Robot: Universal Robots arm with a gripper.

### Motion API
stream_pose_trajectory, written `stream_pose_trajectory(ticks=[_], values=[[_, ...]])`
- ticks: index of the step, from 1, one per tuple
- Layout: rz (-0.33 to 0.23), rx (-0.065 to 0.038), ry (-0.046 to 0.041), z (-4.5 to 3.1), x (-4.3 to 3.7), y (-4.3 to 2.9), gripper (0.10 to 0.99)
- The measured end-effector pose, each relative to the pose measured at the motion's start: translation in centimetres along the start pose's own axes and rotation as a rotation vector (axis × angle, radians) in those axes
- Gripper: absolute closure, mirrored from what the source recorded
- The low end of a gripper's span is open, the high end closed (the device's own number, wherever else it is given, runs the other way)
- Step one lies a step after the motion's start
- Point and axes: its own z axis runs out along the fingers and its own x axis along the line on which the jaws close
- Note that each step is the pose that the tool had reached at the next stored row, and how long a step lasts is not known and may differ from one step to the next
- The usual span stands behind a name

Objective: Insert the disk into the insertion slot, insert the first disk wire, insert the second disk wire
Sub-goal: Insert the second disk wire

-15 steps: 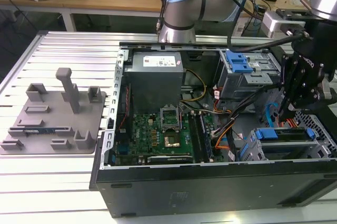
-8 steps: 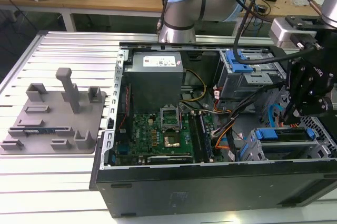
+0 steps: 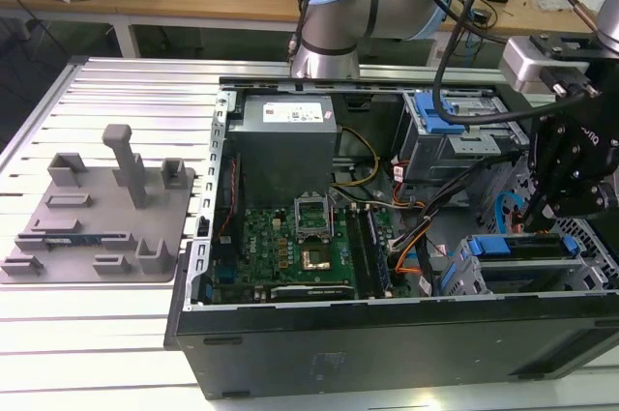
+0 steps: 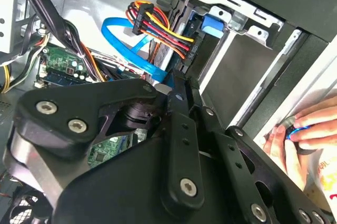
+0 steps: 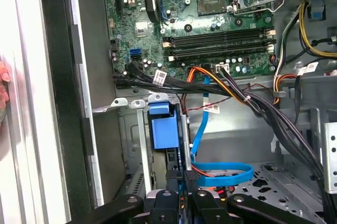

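With the disk [image 5: 161, 129] already seated in its insertion slot [image 5: 131, 150], I am working at its wire end.
My gripper [image 5: 183, 195] sits closed at the drive's rear edge, apparently on a black connector [image 5: 174, 174]; whether it is seated I cannot tell. The blue data cable [image 5: 221, 174] and the coloured power wires [image 4: 158, 26] lie just beside, so wiring looks unfinished.

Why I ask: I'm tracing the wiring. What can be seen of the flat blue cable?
The blue cable is a flat, glossy, plastic-looking ribbon. In the first wrist view it hangs down from near the board's edge, then curls into a loop low in the case, close to the claw. In the second wrist view it arcs beside the multicoloured wires and passes behind the claw. Its ends are hidden.
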Motion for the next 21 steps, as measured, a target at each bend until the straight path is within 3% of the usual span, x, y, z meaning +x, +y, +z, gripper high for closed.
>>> stream_pose_trajectory(ticks=[3,4,9,13,21], values=[[0.002,-0.005,-0.0532,0.04,0.58,-0.05,0.922],[0.002,-0.005,-0.0589,0.08,0.82,-0.07,0.922],[0.002,-0.005,-0.0584,0.06,0.91,-0.08,0.922],[-0.001,-0.005,-0.0588,0.13,1.47,-0.17,0.922],[-0.001,-0.005,-0.059,0.2,1.28,-0.15,0.922]])
